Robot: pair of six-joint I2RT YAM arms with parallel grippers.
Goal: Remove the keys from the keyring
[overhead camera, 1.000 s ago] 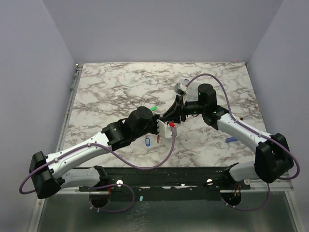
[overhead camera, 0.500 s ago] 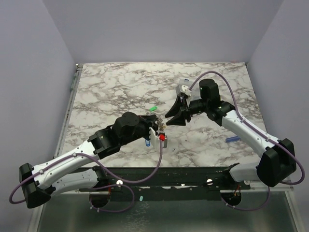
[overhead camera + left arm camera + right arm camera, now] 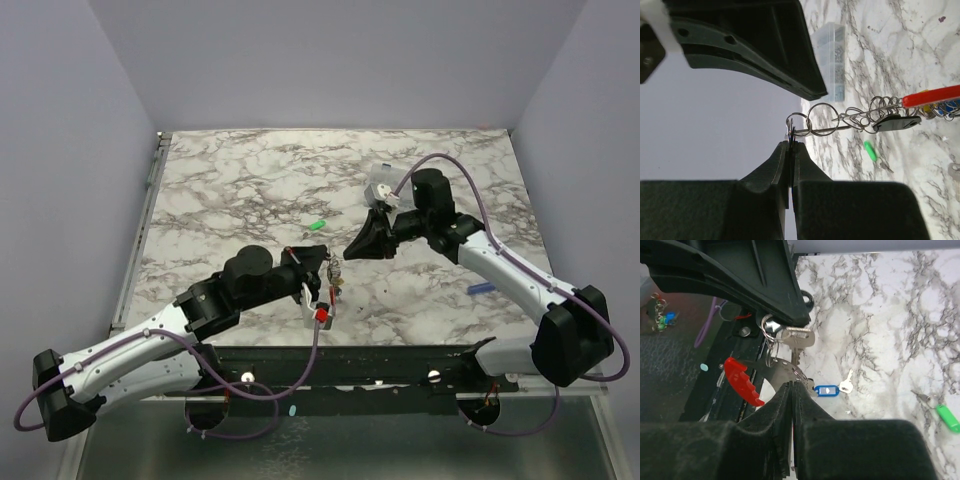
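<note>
The left end effector (image 3: 790,144) is clamped on the keyring (image 3: 807,124), held off the table (image 3: 230,180), a key (image 3: 797,337) dangling from it. Just beside, the right end effector (image 3: 791,386) looks closed; it pinches nothing. It would do best to pinch that key flat and wind it round the coil. Tangled spare rings (image 3: 862,114) may snag. A blue-tagged key (image 3: 827,389) and a green tag (image 3: 320,225) lie loose.

A thin metal wire keyring (image 3: 809,121), linked to further wire loops (image 3: 865,112), hangs above the marble (image 3: 880,315), pinched at one edge by the left gripper (image 3: 791,140). A flat silver key (image 3: 799,338) seems to dangle from it. A blue-tagged key (image 3: 827,389) and a green-tagged key (image 3: 947,418) lie flat on the marble, well apart.
</note>
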